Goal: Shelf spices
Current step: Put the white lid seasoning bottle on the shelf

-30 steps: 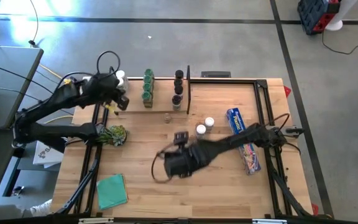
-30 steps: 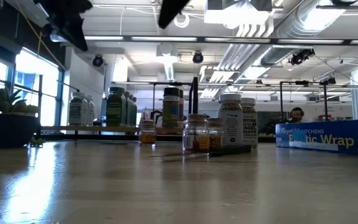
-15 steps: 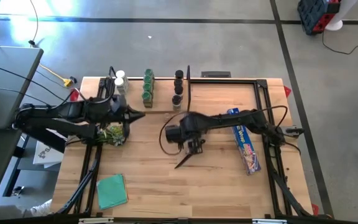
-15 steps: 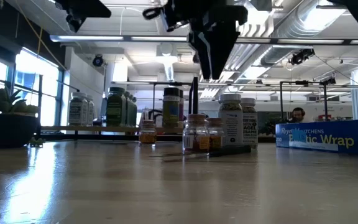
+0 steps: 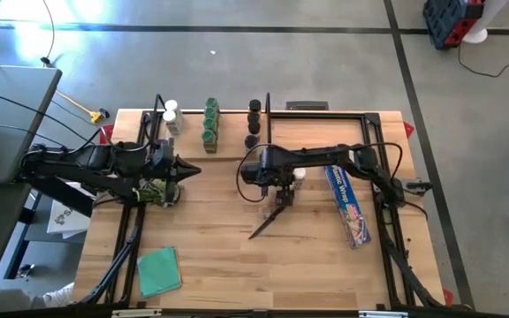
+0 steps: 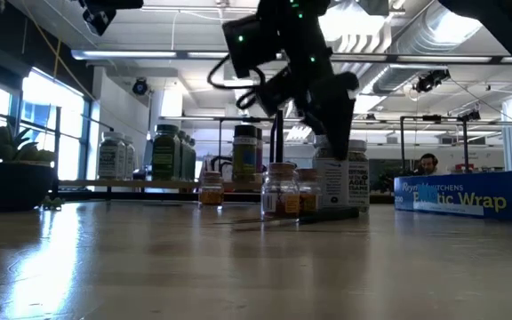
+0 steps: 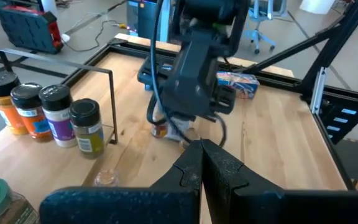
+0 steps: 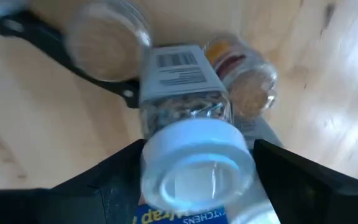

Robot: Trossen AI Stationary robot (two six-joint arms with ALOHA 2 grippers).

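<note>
The right gripper [image 5: 278,181] hangs over the white-capped jars [image 5: 297,174] beside the blue wrap box [image 5: 345,200]. The left gripper [image 5: 184,170] points along the table [image 5: 237,265], shut, near the shelf [image 5: 228,152].

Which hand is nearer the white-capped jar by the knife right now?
Right. The right hand is open, its fingers on either side of the white-capped jar. The left hand is shut, well off across the table.

bare tabletop [image 5: 237,265] near front; knife [image 5: 270,219], blue wrap box [image 5: 346,200] crowd jar cluster [image 6: 314,187]
</note>
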